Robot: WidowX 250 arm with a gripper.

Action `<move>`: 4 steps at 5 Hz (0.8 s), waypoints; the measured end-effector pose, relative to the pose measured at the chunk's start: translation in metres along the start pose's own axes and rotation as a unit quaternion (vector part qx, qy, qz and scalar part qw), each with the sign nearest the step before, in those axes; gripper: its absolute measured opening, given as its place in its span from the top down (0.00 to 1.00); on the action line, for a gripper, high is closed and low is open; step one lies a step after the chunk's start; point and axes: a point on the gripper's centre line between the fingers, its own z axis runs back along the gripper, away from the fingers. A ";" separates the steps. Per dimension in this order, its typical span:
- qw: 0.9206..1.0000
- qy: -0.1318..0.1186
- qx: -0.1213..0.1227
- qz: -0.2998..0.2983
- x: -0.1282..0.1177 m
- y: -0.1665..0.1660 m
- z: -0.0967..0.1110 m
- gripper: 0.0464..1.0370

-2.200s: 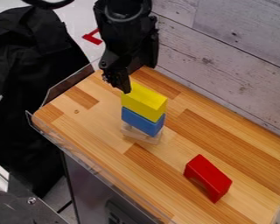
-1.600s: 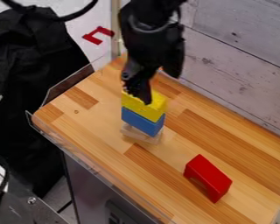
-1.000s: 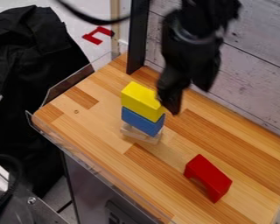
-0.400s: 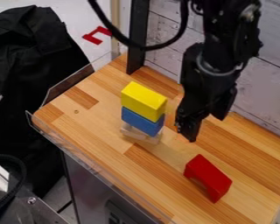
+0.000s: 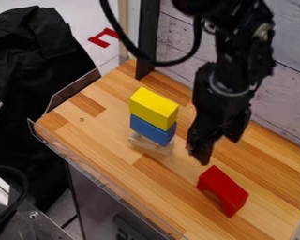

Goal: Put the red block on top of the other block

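Alignment matters most now: centre the end effector (image 5: 220,150) over the arched red block (image 5: 225,188), match its slant, then lower and squeeze evenly across its narrow width. A square hold should help later on the yellow rectangular block (image 5: 153,108), stacked above a blue block (image 5: 153,130). The end effector looks spread, with a gap between its fingers and nothing held, near the red block's far end on the wooden table (image 5: 108,133).

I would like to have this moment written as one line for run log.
gripper: above table, near red block | red block: on table, not yet stacked | stack: yellow block on blue block on pale block
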 end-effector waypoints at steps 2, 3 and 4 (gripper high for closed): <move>1.000 0.005 0.011 -0.013 -0.009 0.002 -0.015 0.04; 1.000 0.009 0.023 -0.013 -0.011 0.001 -0.024 0.04; 0.999 0.012 0.031 -0.014 -0.012 0.001 -0.032 0.04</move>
